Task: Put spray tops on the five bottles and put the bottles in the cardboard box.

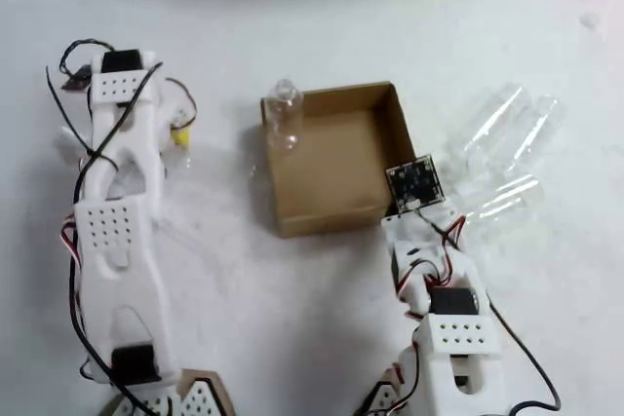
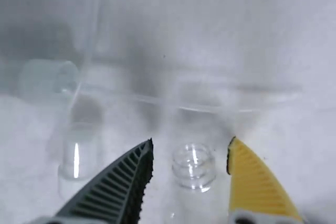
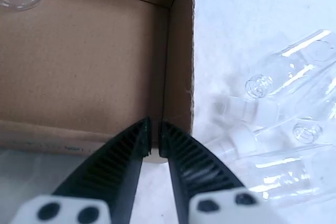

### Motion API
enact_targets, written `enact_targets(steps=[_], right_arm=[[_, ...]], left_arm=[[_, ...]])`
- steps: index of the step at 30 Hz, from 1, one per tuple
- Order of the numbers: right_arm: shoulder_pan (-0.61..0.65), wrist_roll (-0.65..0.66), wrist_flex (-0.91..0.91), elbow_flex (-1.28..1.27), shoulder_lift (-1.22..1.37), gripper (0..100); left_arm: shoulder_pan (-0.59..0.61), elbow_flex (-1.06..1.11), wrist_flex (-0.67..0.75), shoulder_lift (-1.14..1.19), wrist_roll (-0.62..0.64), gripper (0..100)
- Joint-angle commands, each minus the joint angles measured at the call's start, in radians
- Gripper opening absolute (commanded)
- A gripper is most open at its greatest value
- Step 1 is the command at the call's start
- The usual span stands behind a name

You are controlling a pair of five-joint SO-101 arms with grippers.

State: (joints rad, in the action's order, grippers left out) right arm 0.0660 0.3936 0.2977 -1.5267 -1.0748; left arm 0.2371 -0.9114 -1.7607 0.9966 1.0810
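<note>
The white table [image 1: 292, 319] spreads beneath both my grippers. The cardboard box [image 1: 322, 219] lies straight ahead of my right gripper [image 3: 155, 124], whose fingertips sit over the box's near wall, just inside the corner closest to them. Its two dark fingers are drawn together, with only a thin slit between them and nothing held. To the right of that gripper, beyond the box's side wall, a cluster of clear bottles [image 3: 286, 66] lies on its sides on the table, apart from my fingers. At the box's far corner, diagonally across from my right gripper and well apart from it, one clear bottle [image 1: 285, 114] stands. My left gripper [image 2: 190, 141] is spread wide, with its dark finger on one side and its yellow finger on the other. Between them, touching neither, stands the open threaded neck of a small bottle [image 2: 194, 166]. Just outside the dark finger stands another clear piece [image 2: 76, 156], too blurred for me to name.
</note>
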Motion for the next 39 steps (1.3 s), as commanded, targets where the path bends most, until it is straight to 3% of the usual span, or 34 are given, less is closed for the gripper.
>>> enact_targets(steps=[1,10,15,25,33,39], right_arm=[[0.015,0.003,-0.015,0.005,0.002,1.5],[0.015,0.003,-0.015,0.005,0.001,1.5],[0.015,0.003,-0.015,0.005,0.001,1.5],[0.015,0.003,-0.015,0.005,-0.001,1.5],[0.015,0.003,-0.015,0.005,-0.002,1.5],[0.015,0.003,-0.015,0.005,-0.002,1.5]], left_arm=[[-0.016,-0.031,-0.011,-0.067,0.066,22],[-0.015,-0.031,-0.018,-0.067,0.071,20],[-0.012,-0.031,-0.017,-0.067,0.071,2],[0.008,-0.023,-0.028,-0.154,0.063,2],[-0.001,-0.018,-0.029,-0.415,-0.094,2],[-0.030,-0.018,-0.029,-0.564,-0.379,2]])
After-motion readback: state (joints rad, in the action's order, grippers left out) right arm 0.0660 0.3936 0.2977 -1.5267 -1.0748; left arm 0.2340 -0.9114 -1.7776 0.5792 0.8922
